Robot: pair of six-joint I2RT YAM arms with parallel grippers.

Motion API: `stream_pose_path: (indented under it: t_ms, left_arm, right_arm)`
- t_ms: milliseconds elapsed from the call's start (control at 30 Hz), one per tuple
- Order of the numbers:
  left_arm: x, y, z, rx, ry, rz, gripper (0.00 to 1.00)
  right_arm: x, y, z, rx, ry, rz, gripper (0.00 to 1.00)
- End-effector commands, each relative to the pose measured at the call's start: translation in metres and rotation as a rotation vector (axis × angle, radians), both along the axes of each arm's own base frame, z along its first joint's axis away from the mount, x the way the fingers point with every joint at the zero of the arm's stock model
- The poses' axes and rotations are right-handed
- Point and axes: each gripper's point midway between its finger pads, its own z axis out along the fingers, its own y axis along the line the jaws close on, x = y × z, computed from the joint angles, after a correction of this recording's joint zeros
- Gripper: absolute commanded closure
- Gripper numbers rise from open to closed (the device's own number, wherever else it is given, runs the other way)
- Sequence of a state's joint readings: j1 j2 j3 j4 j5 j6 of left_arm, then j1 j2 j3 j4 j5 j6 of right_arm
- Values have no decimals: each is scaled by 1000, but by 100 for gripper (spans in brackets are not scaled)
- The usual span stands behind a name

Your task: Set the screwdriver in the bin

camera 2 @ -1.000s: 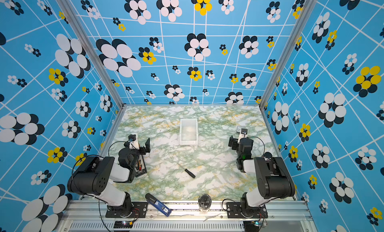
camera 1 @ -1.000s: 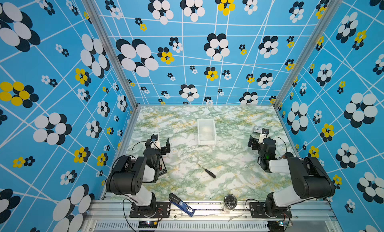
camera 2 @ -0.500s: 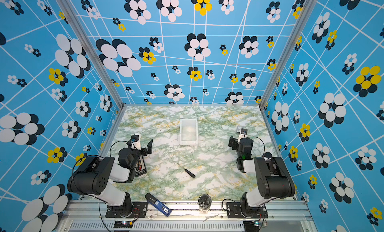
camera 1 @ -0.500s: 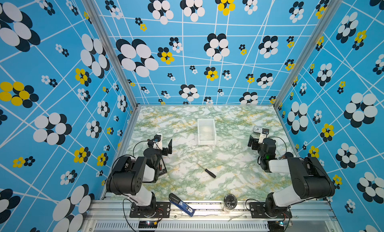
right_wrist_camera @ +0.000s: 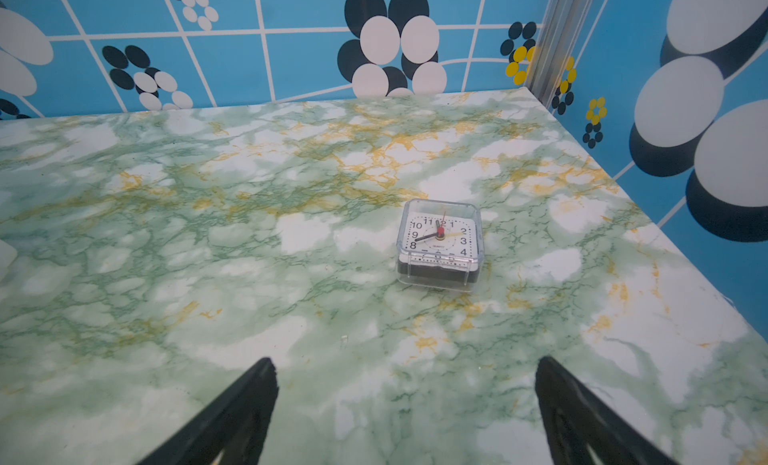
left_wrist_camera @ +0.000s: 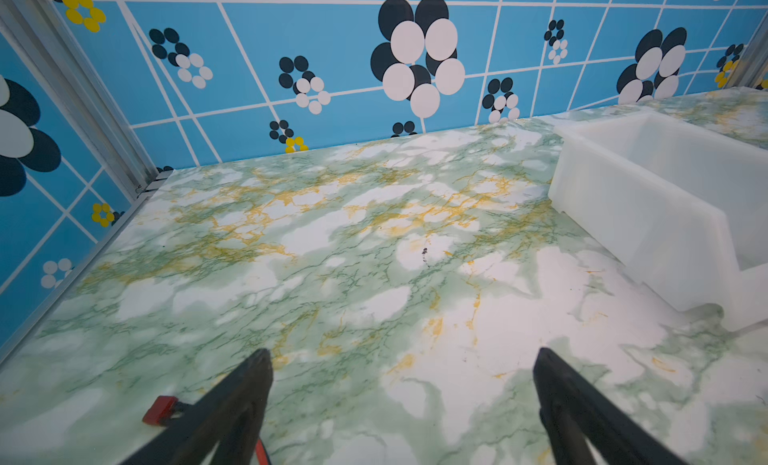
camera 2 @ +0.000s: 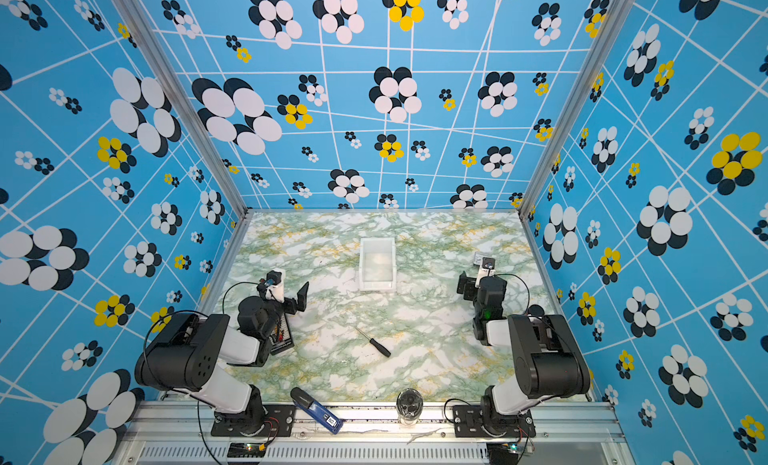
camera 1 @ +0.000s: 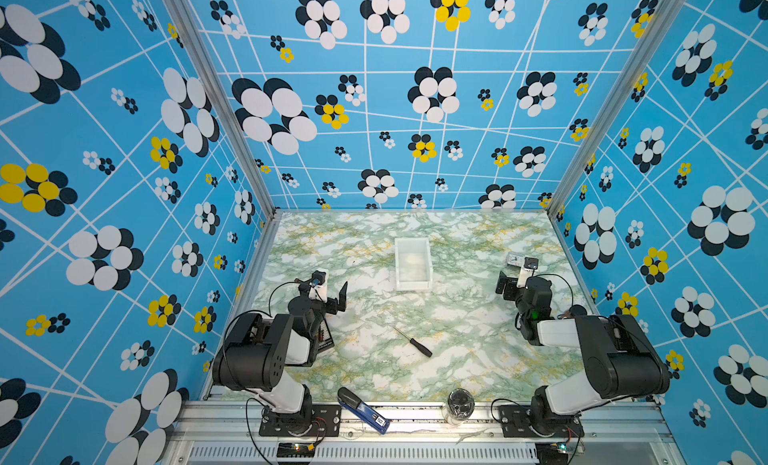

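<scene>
**The screwdriver (camera 1: 413, 342) lies outside the bin (camera 1: 412, 285)**

In both top views I see it flat on the marble table (camera 1: 465, 325) between the two arms, well apart from the bin, which sits further back in the middle. Its long axis runs diagonally: the shaft tip points to the far left, the black handle to the near right. The left gripper (left_wrist_camera: 402, 357) has its jaws spread wide with nothing between them. The right gripper (right_wrist_camera: 405, 365) is likewise spread and empty, with a small clock (right_wrist_camera: 440, 238) ahead of it
</scene>
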State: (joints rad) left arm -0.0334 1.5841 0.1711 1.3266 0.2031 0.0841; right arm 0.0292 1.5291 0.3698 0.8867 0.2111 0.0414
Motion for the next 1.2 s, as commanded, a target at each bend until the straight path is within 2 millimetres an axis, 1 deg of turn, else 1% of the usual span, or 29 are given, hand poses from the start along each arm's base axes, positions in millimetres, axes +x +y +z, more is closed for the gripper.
stream_pose_path:
  t_ms: [0, 67, 100, 133, 167, 233, 300, 433, 467, 567, 600, 700, 767, 867, 900, 933, 1000, 1100, 1167]
  left_arm:
    - [1, -6, 9, 15, -9, -33, 1]
    - [5, -5, 15, 13, 9, -23, 1]
    - [6, -4, 18, 13, 25, -20, 1]
    - [7, -5, 22, 14, 42, -22, 1]
    - [7, -5, 25, 17, 78, -23, 1]
    - [5, -7, 32, 43, 149, -40, 1]
    - [2, -6, 39, 89, 183, -45, 1]
    - [-6, -3, 32, 190, 329, -70, 1]
    - [-10, -2, 33, 206, 345, -74, 1]
    - [-20, 2, 33, 238, 423, -70, 1]
    - [-23, 3, 33, 244, 451, -70, 1]
    - [-35, 4, 32, 252, 519, -75, 1]
    - [-40, 6, 35, 250, 544, -67, 1]
    - [-40, 13, 42, 258, 564, -25, 1]
    - [-41, 14, 44, 261, 571, -19, 1]
    - [-41, 16, 47, 260, 573, -10, 1]
    - [-41, 16, 56, 254, 569, -7, 1]
    - [-45, 6, 69, 226, 572, -56, 1]
    - [-55, -9, 75, 212, 594, -151, 1]
  right_arm:
    - [-5, -13, 28, 0, -43, -72, 1]
    - [-11, -16, 43, 16, -16, -99, 1]
    - [-15, -11, 51, 33, 9, -79, 1]
    - [-19, -12, 58, 54, 25, -92, 1]
    - [-25, -15, 68, 91, 43, -129, 1]
    - [-35, -13, 86, 176, 48, -164, 1]
    - [-44, -3, 102, 245, 86, -150, 1]
    - [-65, 19, 116, 259, 233, -105, 1]
    - [-71, 37, 119, 255, 274, -55, 1]
    - [-88, 71, 115, 251, 410, 37, 2]
    - [-92, 81, 114, 251, 454, 61, 4]
    - [-109, 119, 107, 234, 582, 176, 13]
    - [-123, 145, 104, 200, 661, 253, 14]
    - [-146, 185, 98, 121, 771, 397, 15]
    - [-153, 194, 95, 87, 801, 427, 15]
    - [-161, 204, 91, 45, 835, 468, 18]
    - [-175, 222, 82, -14, 884, 541, 18]
    - [-187, 245, 64, -41, 925, 616, 27]
    - [-190, 259, 54, -32, 946, 658, 33]
